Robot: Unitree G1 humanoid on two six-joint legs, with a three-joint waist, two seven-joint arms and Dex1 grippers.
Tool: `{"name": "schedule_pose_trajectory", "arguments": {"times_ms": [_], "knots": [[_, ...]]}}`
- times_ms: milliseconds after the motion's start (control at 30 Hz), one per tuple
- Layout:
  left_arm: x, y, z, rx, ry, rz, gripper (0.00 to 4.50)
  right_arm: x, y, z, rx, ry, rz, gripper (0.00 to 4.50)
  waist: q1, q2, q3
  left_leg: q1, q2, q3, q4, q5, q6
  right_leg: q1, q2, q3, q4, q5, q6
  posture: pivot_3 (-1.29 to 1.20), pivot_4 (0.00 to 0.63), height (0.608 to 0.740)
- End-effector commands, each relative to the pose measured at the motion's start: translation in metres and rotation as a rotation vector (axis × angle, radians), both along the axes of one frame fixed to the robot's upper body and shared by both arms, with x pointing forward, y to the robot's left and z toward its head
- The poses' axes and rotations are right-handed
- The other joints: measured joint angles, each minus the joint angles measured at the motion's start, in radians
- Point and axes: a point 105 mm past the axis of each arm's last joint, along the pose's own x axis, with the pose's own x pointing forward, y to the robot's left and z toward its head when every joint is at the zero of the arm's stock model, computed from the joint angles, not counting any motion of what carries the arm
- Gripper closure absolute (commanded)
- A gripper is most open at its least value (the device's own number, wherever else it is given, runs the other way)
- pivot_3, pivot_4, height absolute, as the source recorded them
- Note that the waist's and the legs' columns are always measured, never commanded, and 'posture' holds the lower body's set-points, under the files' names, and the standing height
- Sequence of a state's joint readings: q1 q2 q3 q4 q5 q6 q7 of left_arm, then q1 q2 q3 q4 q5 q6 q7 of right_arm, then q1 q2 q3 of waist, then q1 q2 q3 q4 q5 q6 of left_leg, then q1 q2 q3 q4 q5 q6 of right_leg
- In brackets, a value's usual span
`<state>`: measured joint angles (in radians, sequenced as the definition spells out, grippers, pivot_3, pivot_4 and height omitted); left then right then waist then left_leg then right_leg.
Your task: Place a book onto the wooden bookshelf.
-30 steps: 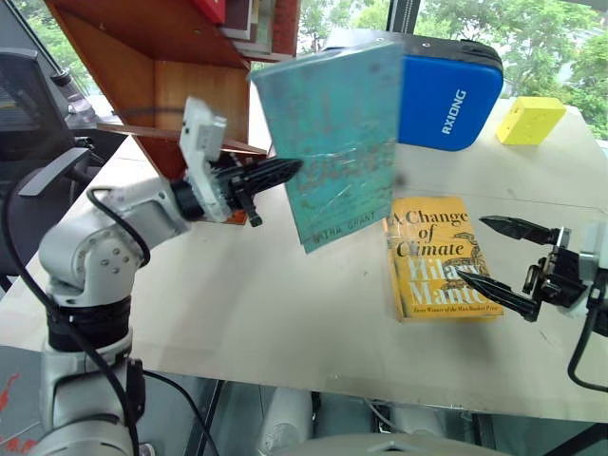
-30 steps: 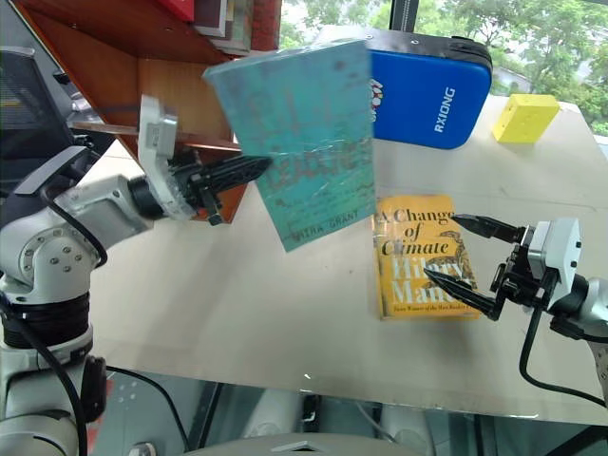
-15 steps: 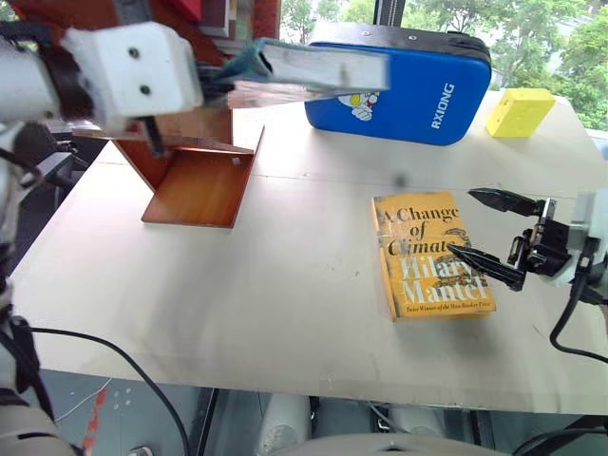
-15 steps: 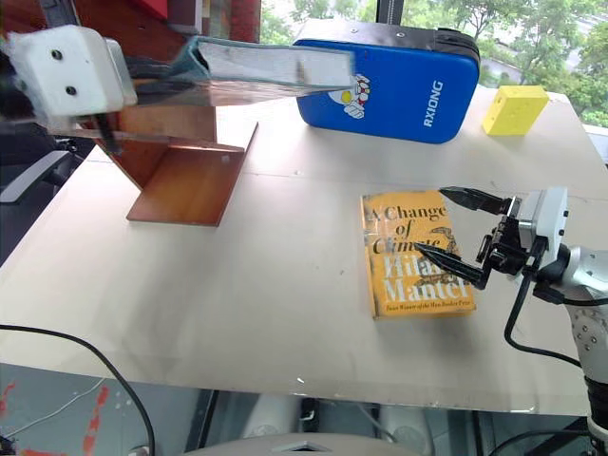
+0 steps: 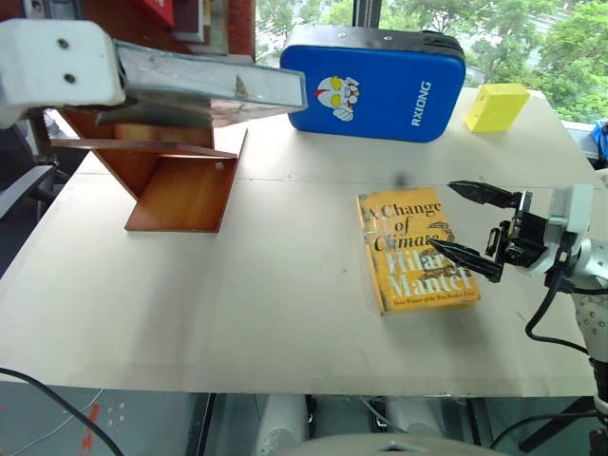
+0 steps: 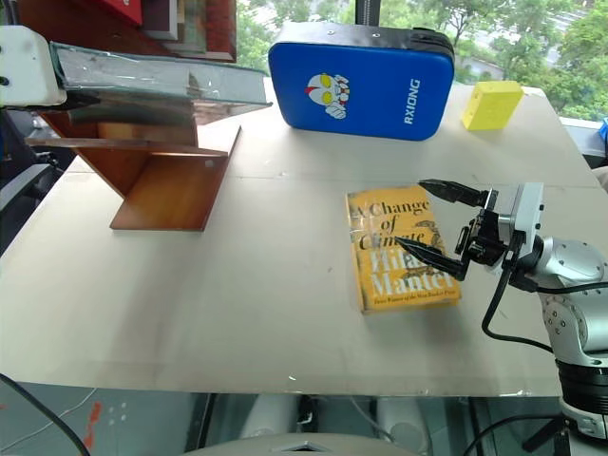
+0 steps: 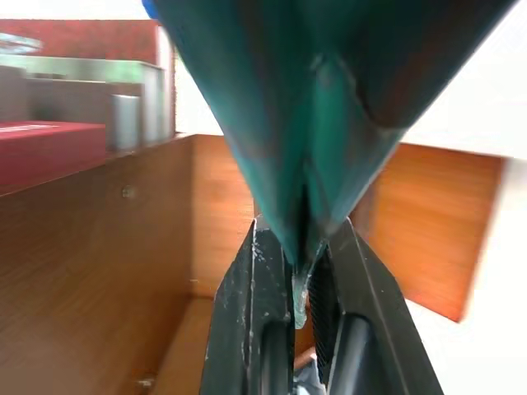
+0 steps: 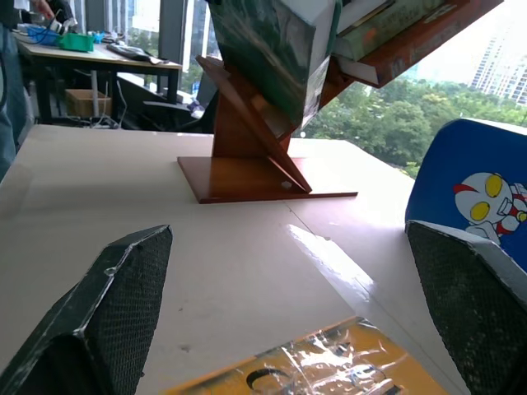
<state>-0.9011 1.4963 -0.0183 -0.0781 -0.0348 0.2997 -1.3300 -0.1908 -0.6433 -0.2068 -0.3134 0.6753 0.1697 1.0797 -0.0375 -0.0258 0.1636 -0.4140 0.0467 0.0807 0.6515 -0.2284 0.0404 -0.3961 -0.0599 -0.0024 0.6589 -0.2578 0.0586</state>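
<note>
Wooden bookshelf (image 5: 180, 185) far left of table. I hold the book (image 5: 214, 87) on edge above its base, left gripper (image 7: 303, 284) pinching the spine; I'd keep it that way sliding in. Right gripper (image 5: 472, 226) spread, idle over yellow book (image 5: 416, 249).

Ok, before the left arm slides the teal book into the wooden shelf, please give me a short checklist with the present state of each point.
1. Left end effector shut on thick teal-green plastic-wrapped book: ok.
2. Book held on edge, level with reddish-brown wooden bookshelf: ok.
3. Book resting on a board: cannot tell.
4. Right end effector open, away from shelf: ok.
5. Yellow paperback book lying apart on the table: ok.
</note>
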Motion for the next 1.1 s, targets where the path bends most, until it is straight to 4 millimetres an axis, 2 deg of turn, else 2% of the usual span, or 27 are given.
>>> {"name": "schedule_pose_trajectory", "arguments": {"times_ms": [33,233,500,633,700,800,867,900,1000,1067,1100], "knots": [[-0.006,-0.002,0.022,-0.012,-0.105,-0.001,4.47,-0.001,-0.001,0.012,0.005,-0.062,0.006,0.00,0.001,-0.001,0.000,0.000,0.001,0.000,0.000,0.000,-0.001,0.000,0.001,0.000,0.000,0.000,0.000,0.00,0.150,0.740],[-0.021,0.014,0.033,0.046,-0.115,0.090,4.47,0.008,0.008,0.016,0.024,-0.082,0.039,0.00,-0.001,-0.006,0.004,-0.002,0.001,0.004,0.000,0.000,-0.001,-0.002,0.001,0.003,-0.001,0.003,-0.004,0.00,0.150,0.740],[-0.038,0.004,0.055,0.059,-0.195,0.073,4.47,0.017,0.016,0.016,0.039,-0.092,0.071,0.00,0.002,-0.008,0.006,-0.004,0.002,0.009,-0.001,0.000,-0.001,-0.008,0.001,0.008,0.001,0.003,-0.004,0.00,0.150,0.740],[-0.041,0.007,0.056,0.072,-0.194,0.095,4.47,0.021,0.020,0.017,0.043,-0.097,0.082,0.00,0.007,-0.009,0.006,-0.004,0.002,0.010,0.000,0.000,-0.001,-0.008,0.001,0.009,0.001,0.003,-0.004,0.00,0.150,0.740],[-0.041,0.016,0.051,0.082,-0.156,0.157,4.47,0.022,0.021,0.018,0.043,-0.101,0.085,0.00,0.010,-0.009,0.006,-0.004,0.002,0.011,0.000,0.000,-0.001,-0.008,0.001,0.009,0.001,0.003,-0.004,0.00,0.150,0.740],[-0.040,0.043,0.038,0.114,-0.064,0.322,4.47,0.020,0.021,0.020,0.041,-0.108,0.086,0.00,0.010,-0.009,0.006,-0.004,0.002,0.012,0.000,0.000,-0.001,-0.009,0.001,0.010,0.001,0.003,-0.004,0.00,0.150,0.740],[-0.038,0.049,0.032,0.117,-0.049,0.357,4.47,0.019,0.020,0.021,0.037,-0.111,0.081,0.00,0.011,-0.009,0.006,-0.004,0.002,0.015,-0.001,0.000,-0.001,-0.011,0.001,0.012,0.003,0.003,-0.004,0.00,0.150,0.740],[-0.037,0.050,0.030,0.117,-0.045,0.363,4.47,0.018,0.020,0.022,0.036,-0.112,0.079,0.00,0.011,-0.010,0.006,-0.005,0.003,0.018,0.000,0.001,-0.001,-0.011,0.002,0.012,0.003,0.003,-0.004,0.00,0.150,0.740],[-0.010,0.042,0.000,0.109,-0.035,0.284,4.47,0.017,0.016,0.023,0.034,-0.115,0.053,0.00,0.011,-0.009,0.005,-0.004,0.004,0.020,0.000,0.000,-0.001,-0.011,0.002,0.014,0.003,0.003,-0.004,0.00,0.150,0.740],[0.005,0.035,-0.013,0.105,-0.039,0.233,4.47,0.016,0.014,0.024,0.032,-0.115,0.042,0.00,0.026,-0.006,0.004,-0.002,0.003,0.020,-0.001,0.000,-0.001,-0.011,0.002,0.015,0.004,0.003,-0.004,0.00,0.150,0.740],[0.013,0.030,-0.016,0.063,-0.052,0.210,4.10,0.015,0.013,0.024,0.031,-0.113,0.036,0.00,0.029,-0.006,0.003,-0.002,0.004,0.020,0.000,0.001,-0.001,-0.010,0.003,0.013,0.005,0.003,-0.004,0.00,0.150,0.740]]}}
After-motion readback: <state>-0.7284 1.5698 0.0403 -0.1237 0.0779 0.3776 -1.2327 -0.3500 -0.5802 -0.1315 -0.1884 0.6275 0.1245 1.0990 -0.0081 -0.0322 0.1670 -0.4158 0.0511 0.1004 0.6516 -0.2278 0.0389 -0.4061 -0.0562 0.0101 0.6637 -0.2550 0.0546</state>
